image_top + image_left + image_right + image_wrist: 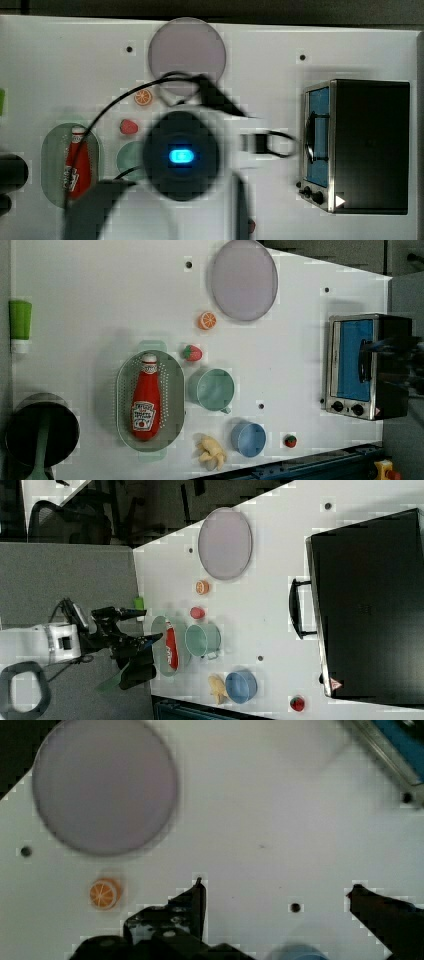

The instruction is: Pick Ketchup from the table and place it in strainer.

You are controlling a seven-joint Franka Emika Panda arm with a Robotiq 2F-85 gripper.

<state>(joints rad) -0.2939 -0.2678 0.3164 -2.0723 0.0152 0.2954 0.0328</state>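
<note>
white table [100,290], claw [275,887] hanging above (jaws wide, empty).

My gripper [275,887] wide open, nothing between 2 fingers [192,902], bare white table [260,810] below. Lilac plate [105,785] ahead, orange slice [105,893] near it. Oven corner [395,745] at edge.

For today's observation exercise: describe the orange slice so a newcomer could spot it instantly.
Start at the big grey-lilac round plate near the table's far edge in the left view. Just off its rim toward the strawberry lies the orange slice, the only orange disc with pale segment lines, unlike the red fruit.
</note>
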